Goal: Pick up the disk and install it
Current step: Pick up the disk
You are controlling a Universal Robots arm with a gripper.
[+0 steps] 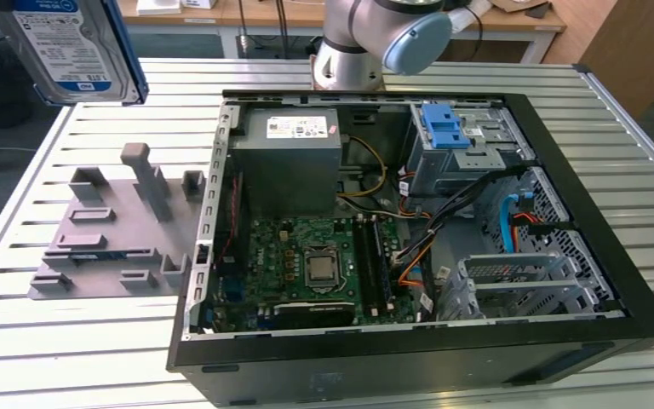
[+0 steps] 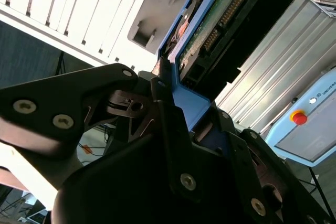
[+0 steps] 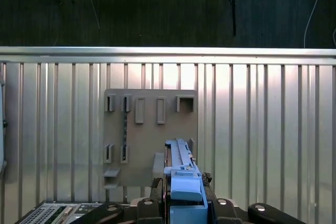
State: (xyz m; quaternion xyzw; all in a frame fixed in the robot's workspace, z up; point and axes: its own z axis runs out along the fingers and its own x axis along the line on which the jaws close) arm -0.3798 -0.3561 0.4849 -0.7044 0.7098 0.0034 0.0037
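Little print is legible. The disk point(image 1: 100, 60), upper left of the exterior view, bears a white-and-blue label point(image 1: 60, 38); the grey box point(image 1: 287, 175) bears a white sticker point(image 1: 296, 128).

Open PC case point(image 1: 418, 345) lying flat on a slatted metal table point(image 1: 65, 349). Inside there's a green motherboard point(image 1: 304, 256), with the grey power supply point(image 1: 290, 166) farther back. A blue latch point(image 1: 443, 128) sits on the drive cage point(image 1: 469, 158), with cables point(image 1: 469, 196) trailing below it. A grey slotted holder point(image 1: 100, 247) sits just beside the case, on the exterior view's left. The second wrist view catches a pale blue pendant point(image 2: 315, 129) with a red button point(image 2: 298, 117).
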